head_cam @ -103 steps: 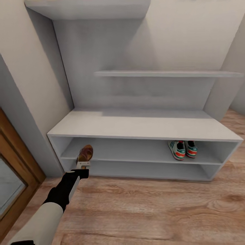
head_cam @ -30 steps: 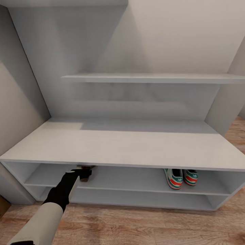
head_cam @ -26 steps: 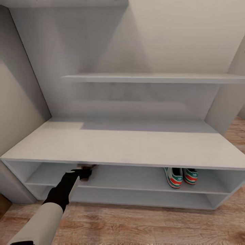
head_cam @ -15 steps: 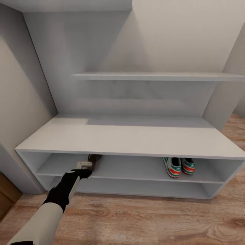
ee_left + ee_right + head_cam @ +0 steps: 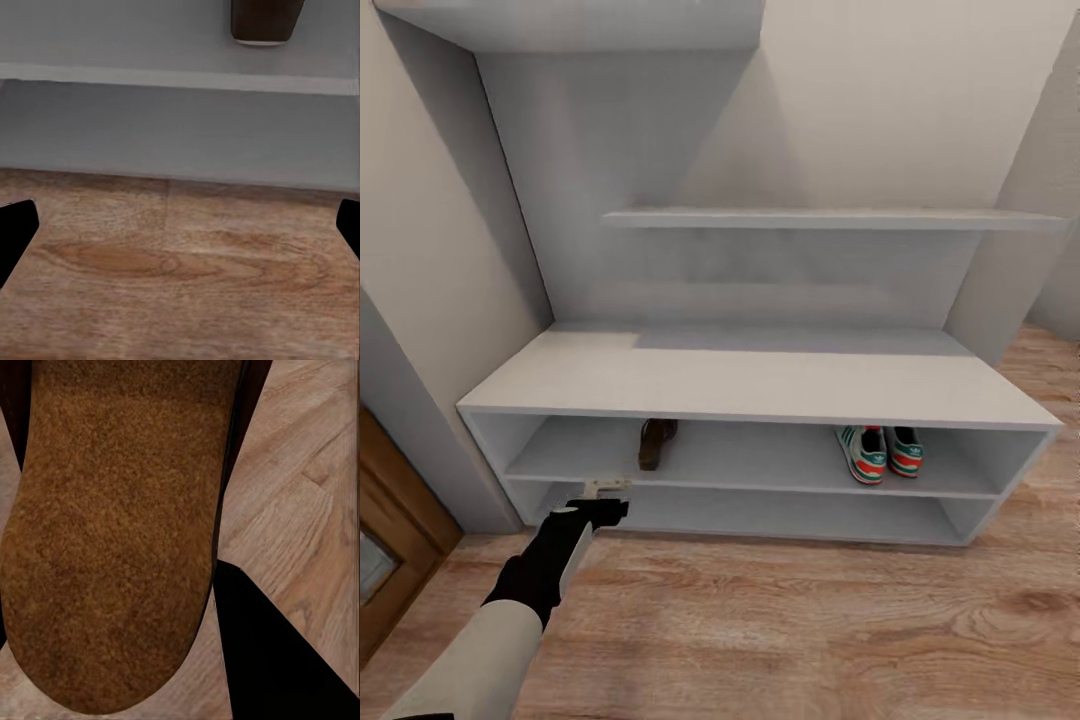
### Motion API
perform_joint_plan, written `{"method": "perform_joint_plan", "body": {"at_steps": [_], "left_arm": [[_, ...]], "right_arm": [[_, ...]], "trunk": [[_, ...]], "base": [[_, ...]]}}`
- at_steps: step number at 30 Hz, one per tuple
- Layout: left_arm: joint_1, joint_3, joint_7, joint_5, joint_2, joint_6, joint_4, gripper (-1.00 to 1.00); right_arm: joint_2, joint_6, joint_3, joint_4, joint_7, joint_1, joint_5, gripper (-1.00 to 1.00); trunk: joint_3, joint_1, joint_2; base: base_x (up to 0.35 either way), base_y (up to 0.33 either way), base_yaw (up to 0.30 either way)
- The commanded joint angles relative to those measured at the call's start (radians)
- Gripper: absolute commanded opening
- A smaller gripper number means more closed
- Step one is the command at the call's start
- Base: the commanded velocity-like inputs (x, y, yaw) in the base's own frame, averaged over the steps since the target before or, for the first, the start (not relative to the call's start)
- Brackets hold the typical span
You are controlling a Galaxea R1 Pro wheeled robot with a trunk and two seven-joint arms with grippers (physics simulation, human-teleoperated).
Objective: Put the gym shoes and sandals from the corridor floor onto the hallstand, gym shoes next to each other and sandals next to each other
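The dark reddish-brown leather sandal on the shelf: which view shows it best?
Head view: the dark reddish-brown leather sandal stands partly hidden on the pale grey hallstand's upper open shelf. The left wrist view catches just one end, past the open left gripper.

The hallstand's [image 5: 760, 385] flat top hides the front of the sandal [image 5: 656, 443] and both gym shoes [image 5: 880, 452].

Two gym shoes [image 5: 876, 452] stand side by side on the upper low shelf of the one hallstand [image 5: 760, 385], toward 3 o'clock. Two sandals are countable: one sandal [image 5: 656, 443] on that same shelf toward 9 o'clock, and a second sandal [image 5: 120, 532] seen sole-on in the right wrist view. The hallstand has two low open compartments and two stepped shelves above. One arm [image 5: 540, 580] is visible at 7 o'clock.
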Motion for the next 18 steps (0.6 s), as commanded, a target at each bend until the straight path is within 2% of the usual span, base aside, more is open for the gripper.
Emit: {"method": "perform_joint_plan", "body": {"at_steps": [1,3,5,6,8,9,11,12,13,14,15,17,18], "left_arm": [[0.008,0.004,-0.005,-0.008,0.001,-0.013,0.0,1.0],[0.045,0.008,-0.015,-0.006,0.004,-0.073,0.003,1.0],[0.108,0.011,-0.035,-0.006,0.007,-0.158,0.006,1.0],[0.19,0.014,-0.075,-0.005,0.018,-0.252,0.008,1.0],[0.254,0.014,-0.13,-0.003,0.039,-0.321,0.008,1.0],[0.303,0.015,-0.199,0.0,0.059,-0.38,0.009,1.0],[0.337,0.016,-0.256,0.005,0.071,-0.426,0.01,1.0],[0.37,0.016,-0.322,0.013,0.083,-0.477,0.01,1.0],[0.387,0.016,-0.358,0.018,0.089,-0.503,0.01,1.0],[0.431,0.018,-0.46,0.034,0.108,-0.562,0.01,1.0],[0.453,0.021,-0.515,0.044,0.118,-0.589,0.011,1.0],[0.528,0.045,-0.696,0.093,0.15,-0.66,0.017,1.0],[0.597,0.09,-0.837,0.146,0.17,-0.704,0.031,1.0]], "right_arm": [[0.0,-0.003,-0.007,0.0,0.006,-0.002,0.007,-1.0],[0.001,-0.003,-0.007,0.0,0.006,-0.002,0.007,-1.0],[0.001,-0.003,-0.007,0.0,0.006,-0.002,0.007,-1.0],[0.001,-0.003,-0.006,0.001,0.006,-0.002,0.007,-1.0],[0.001,-0.003,-0.006,0.002,0.006,-0.002,0.007,-1.0],[0.002,-0.003,-0.006,0.003,0.006,-0.002,0.007,-1.0],[0.003,-0.003,-0.005,0.003,0.006,-0.002,0.007,-1.0],[0.003,-0.003,-0.005,0.002,0.006,-0.002,0.007,-1.0],[0.003,-0.003,-0.005,0.003,0.006,-0.002,0.007,-1.0],[0.004,-0.003,-0.005,0.003,0.006,-0.002,0.007,-1.0],[0.005,-0.003,-0.005,0.003,0.006,-0.002,0.007,-1.0],[0.007,-0.003,-0.003,0.004,0.006,-0.002,0.008,-1.0],[0.009,-0.003,0.0,0.006,0.007,-0.002,0.008,-1.0]], "trunk": [[-0.001,-0.001,0.0],[-0.001,-0.001,0.0],[-0.001,-0.001,0.0],[-0.001,-0.001,0.0],[-0.001,-0.001,0.0],[-0.001,-0.001,0.0],[-0.001,-0.001,0.0],[-0.001,-0.001,0.0],[-0.001,-0.001,0.0],[-0.001,-0.001,0.0],[-0.001,-0.001,0.0],[-0.001,-0.001,0.0],[-0.001,-0.001,0.0]], "base": [[-0.315,0.101,0.0],[-0.315,0.101,0.0],[-0.313,0.101,0.0],[-0.31,0.101,0.0],[-0.306,0.1,0.0],[-0.249,0.062,0.0],[-0.208,0.045,0.0],[-0.127,0.025,0.0],[-0.102,0.02,0.0],[-0.065,0.013,0.0],[-0.052,0.01,0.0],[-0.027,0.005,0.0],[-0.007,0.001,0.0]]}}
